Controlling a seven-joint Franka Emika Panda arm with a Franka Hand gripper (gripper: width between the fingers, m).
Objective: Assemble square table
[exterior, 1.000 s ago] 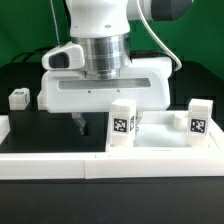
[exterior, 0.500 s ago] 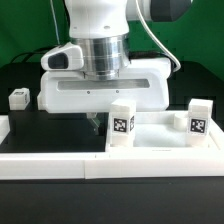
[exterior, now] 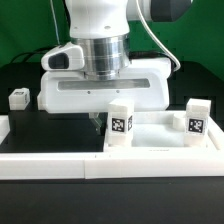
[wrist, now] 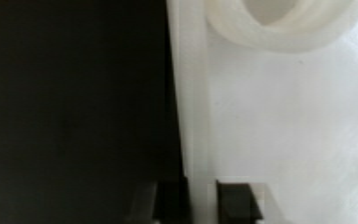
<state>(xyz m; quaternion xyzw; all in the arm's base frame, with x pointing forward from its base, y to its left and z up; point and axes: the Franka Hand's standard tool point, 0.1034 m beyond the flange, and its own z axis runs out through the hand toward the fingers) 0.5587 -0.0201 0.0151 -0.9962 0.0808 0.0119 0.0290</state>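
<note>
The square tabletop, a white slab with a raised rim, lies at the exterior view's right with two tagged white legs standing upright on it. My gripper is down at the slab's left edge, partly hidden behind the nearer leg. In the wrist view the gripper straddles the slab's rim, one dark finger over the white side and the other on the black table side, both against the rim. A round corner socket shows beyond.
A loose tagged leg lies on the black table at the exterior view's far left. Long white border rails run along the front and the left side. A green backdrop stands behind.
The visible finger moved toward the exterior view's right, up to the slab's left edge, between one second and half a second ago. The slab and its two legs have shifted slightly left since.
</note>
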